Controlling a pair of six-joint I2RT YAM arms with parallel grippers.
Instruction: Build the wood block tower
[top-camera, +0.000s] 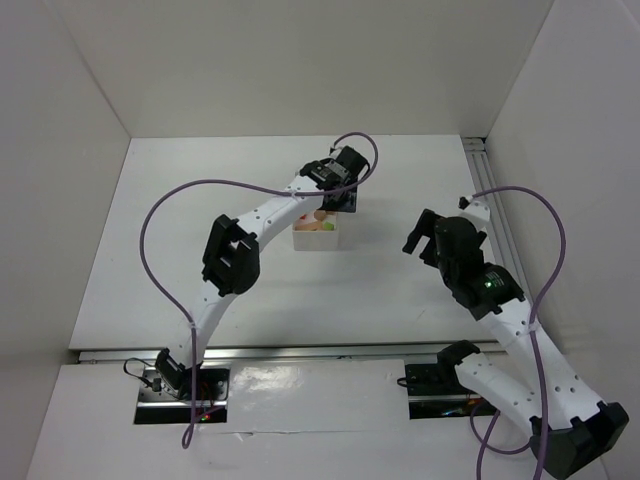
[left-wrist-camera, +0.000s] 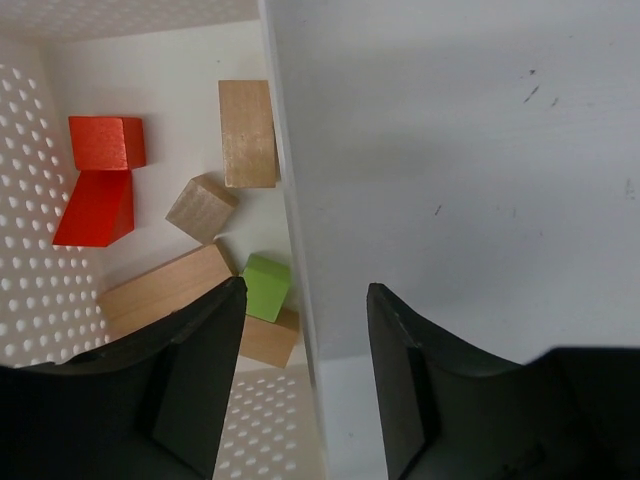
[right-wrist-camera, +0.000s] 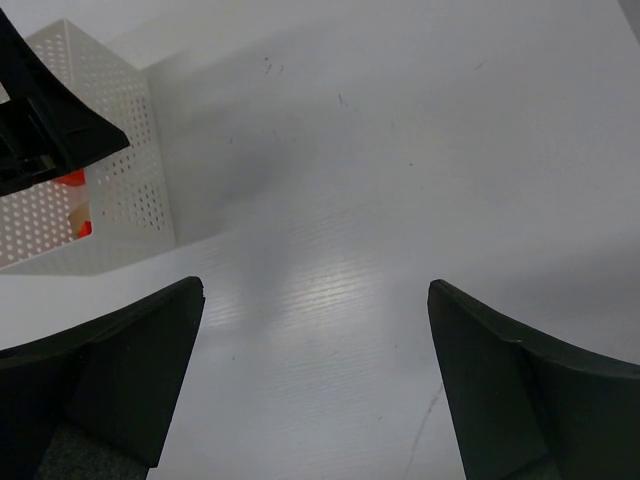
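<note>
On white table (left-wrist-camera: 500, 200), box (left-wrist-camera: 30, 200) holds tan, red, lime blocks (left-wrist-camera: 203, 208).

a wall of the white box (left-wrist-camera: 283, 180) stands between the spread jaws of the left gripper (left-wrist-camera: 305, 292), one finger inside, one outside. inside, the lime green block (left-wrist-camera: 266, 287) and a long tan block (left-wrist-camera: 160, 290) crowd that finger. the right gripper (right-wrist-camera: 315, 290) hangs wide over bare bench (right-wrist-camera: 400, 150).

Bright, even overhead light fills every view. Glare streaks the glossy white board (top-camera: 300, 385) at the top view's near edge. A soft grey shadow dims the matte white tabletop (right-wrist-camera: 270, 190) in the right wrist view, where the black fingers (right-wrist-camera: 100, 380) of the right gripper (right-wrist-camera: 315, 295) look slightly blurred. The small tan and red wooden blocks (left-wrist-camera: 248, 133) appear sharp.
</note>
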